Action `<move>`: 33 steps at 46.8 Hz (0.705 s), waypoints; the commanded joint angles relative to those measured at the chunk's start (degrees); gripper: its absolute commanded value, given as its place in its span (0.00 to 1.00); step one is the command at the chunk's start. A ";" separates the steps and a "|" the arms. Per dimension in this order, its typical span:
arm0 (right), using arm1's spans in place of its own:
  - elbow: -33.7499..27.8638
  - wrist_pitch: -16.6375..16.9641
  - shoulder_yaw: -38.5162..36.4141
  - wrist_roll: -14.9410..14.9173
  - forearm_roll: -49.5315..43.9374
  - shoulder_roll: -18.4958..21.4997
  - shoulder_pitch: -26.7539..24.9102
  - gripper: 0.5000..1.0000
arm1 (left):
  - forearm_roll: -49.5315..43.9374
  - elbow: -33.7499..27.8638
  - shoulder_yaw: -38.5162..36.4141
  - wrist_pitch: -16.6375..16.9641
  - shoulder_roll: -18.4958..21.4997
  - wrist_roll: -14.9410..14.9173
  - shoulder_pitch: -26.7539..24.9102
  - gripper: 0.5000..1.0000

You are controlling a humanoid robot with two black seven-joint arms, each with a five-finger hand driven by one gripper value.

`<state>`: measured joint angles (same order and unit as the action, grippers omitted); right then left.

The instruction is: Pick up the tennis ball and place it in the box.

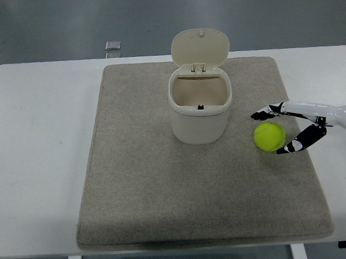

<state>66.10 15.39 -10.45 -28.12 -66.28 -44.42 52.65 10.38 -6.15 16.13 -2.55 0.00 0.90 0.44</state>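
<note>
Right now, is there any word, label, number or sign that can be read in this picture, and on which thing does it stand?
No text can be read anywhere.
Bin: plain cream, no print showing.
Tennis ball: no logo visible.
Mat: plain grey.
Small grey square object beyond the table: too small to tell whether it carries any marking.
Right hand: no marking readable.

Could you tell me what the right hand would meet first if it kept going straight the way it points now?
Probably the tennis ball: the right hand points left with fingers open around it.
</note>
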 commanded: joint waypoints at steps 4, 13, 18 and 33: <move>-0.01 -0.01 -0.10 0.00 -0.52 0.12 -0.09 0.84 | -0.01 0.00 0.04 0.00 0.00 -0.02 0.00 0.98; -0.01 -1.15 0.34 0.00 -0.52 0.12 -0.53 0.83 | -0.01 0.00 0.04 0.00 0.00 -0.02 0.00 0.98; -0.01 -1.59 0.26 0.09 -0.52 0.12 -0.53 0.83 | 0.08 0.00 -0.05 0.00 0.00 0.07 0.00 0.98; -0.01 -2.12 0.34 0.17 -0.43 1.00 -0.70 0.80 | -0.01 0.00 -0.05 0.00 0.00 -0.02 0.00 0.98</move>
<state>66.09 13.27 -10.11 -27.97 -66.80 -43.45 51.95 10.41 -6.15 16.17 -2.55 0.00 0.90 0.43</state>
